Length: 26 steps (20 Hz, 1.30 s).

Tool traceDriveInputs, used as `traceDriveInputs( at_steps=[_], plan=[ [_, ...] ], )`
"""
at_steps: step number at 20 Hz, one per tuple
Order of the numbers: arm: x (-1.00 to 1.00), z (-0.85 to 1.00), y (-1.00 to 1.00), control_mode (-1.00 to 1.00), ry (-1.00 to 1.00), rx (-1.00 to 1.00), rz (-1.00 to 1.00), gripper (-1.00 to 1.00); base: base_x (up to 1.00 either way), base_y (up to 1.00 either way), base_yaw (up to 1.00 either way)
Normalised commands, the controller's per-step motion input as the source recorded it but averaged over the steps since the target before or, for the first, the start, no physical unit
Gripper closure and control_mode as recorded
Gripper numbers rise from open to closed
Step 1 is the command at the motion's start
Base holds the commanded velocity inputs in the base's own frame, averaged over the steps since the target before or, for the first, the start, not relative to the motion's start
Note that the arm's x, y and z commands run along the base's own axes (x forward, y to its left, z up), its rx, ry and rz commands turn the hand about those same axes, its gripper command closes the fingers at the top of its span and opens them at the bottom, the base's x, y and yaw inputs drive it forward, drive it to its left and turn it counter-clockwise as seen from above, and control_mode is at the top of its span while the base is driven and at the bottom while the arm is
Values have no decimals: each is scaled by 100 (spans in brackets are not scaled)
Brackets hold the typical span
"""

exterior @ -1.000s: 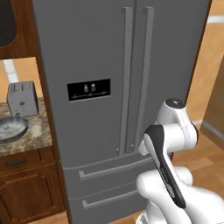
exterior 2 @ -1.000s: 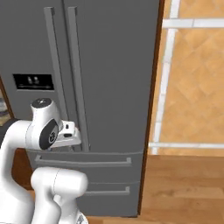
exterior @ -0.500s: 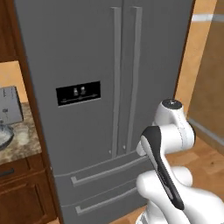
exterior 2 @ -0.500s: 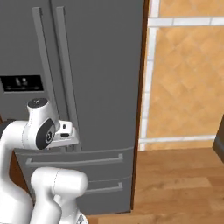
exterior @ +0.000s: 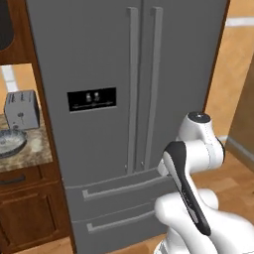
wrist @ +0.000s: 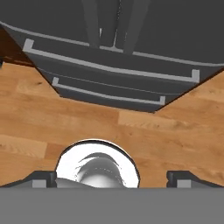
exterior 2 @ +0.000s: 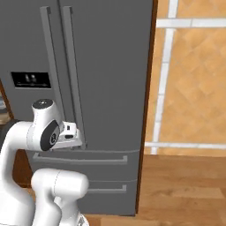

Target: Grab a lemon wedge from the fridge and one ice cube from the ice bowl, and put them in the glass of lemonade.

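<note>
The whole picture slid between the earlier frames and this one, so it was the base that drove, not the kitchen that moved: in the left base view the fridge swung back towards frame centre, and the toaster and ice bowl came back in at the left edge on the counter. The fridge doors were shut, so the lemon wedge could not be seen. The gripper hung wide open and empty, its fingertips far apart, aimed down at the wooden floor. The door handles ran upright, above and ahead of the hand. By my read, the gripper needed to tip up and reach forward to them.
</note>
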Motion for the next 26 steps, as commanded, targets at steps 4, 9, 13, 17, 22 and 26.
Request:
traceDriveInputs(
  at_steps=[4,9,13,17,22,26],
  plan=[
    [0,0,0,100,0,0,0,-100,-43,-1,39],
    [0,0,0,100,0,0,0,-100,-7,-48,9],
    [0,0,0,100,0,0,0,-100,-5,-1,-21],
    [0,0,0,100,0,0,0,-100,-51,30,-14],
    [0,0,0,100,0,0,0,-100,-46,19,-7],
    [0,0,0,100,0,0,0,-100,0,0,0]
  ],
)
